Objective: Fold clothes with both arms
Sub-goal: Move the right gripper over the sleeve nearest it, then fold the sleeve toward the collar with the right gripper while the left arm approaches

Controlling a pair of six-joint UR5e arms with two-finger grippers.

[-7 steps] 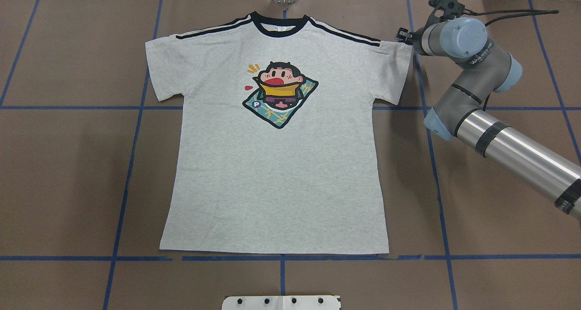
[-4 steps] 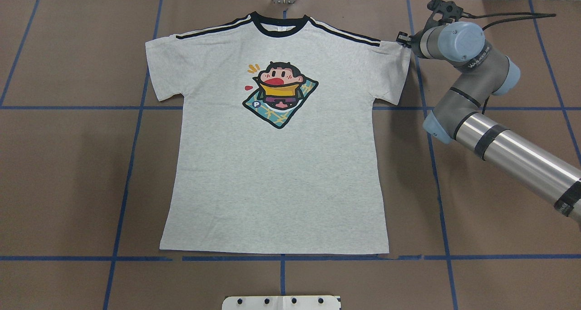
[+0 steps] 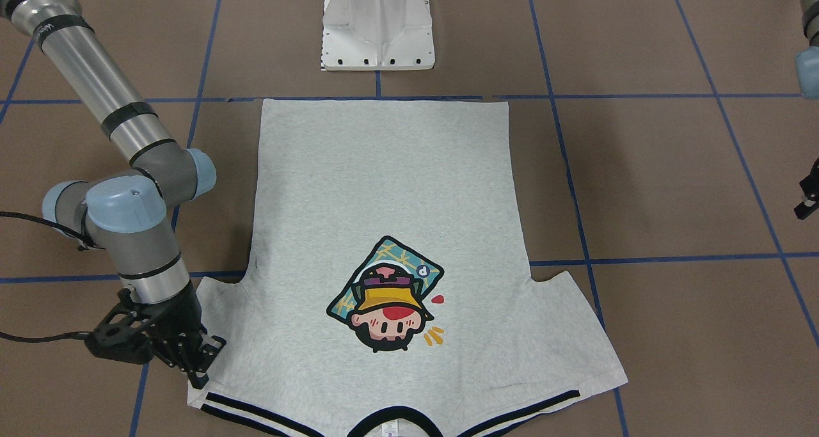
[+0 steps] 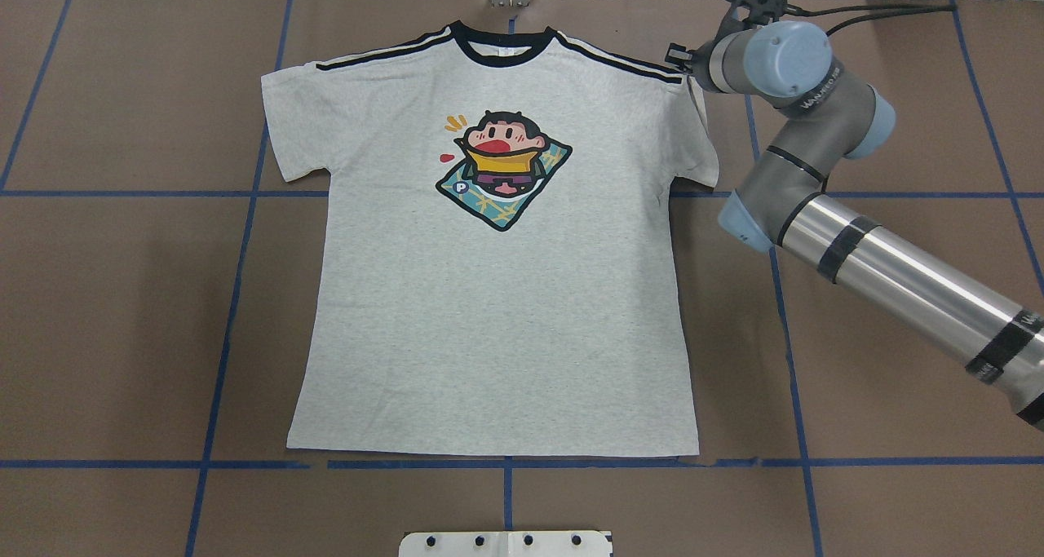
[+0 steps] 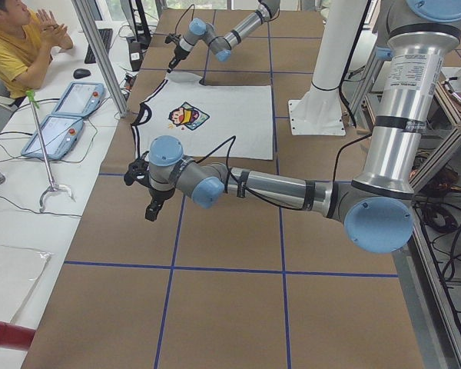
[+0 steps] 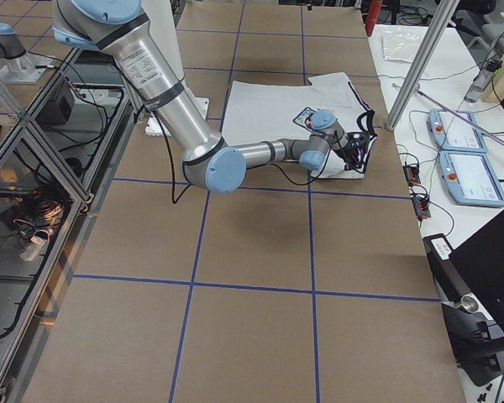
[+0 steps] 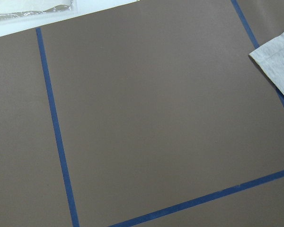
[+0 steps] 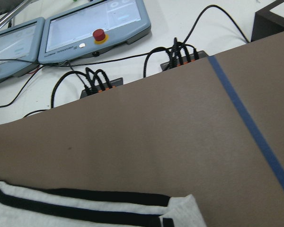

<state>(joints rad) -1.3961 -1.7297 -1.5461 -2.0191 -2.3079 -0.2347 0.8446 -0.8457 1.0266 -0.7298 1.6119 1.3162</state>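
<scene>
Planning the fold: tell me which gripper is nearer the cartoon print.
Right. The right gripper sits on a sleeve corner of the T-shirt, near the cartoon print; the left gripper hangs over the table beyond the opposite sleeve.

The overhead view looks forward and down from behind the robot: the shirt [image 4: 497,312] has its collar far, and the base [image 4: 506,543] sits at the bottom edge. The front-facing view looks steeply down from across the desk [image 3: 672,168], so the shirt shows upside down, base at top. Only the overhead view holds the whole shirt. The two side views look along the desk from opposite ends, high and farther off. The left wrist view looks closely down on bare desk and a sleeve [image 7: 279,59] tip. The right one sits low by the striped shoulder, facing pendants [image 8: 94,26] past the desk's edge.
</scene>
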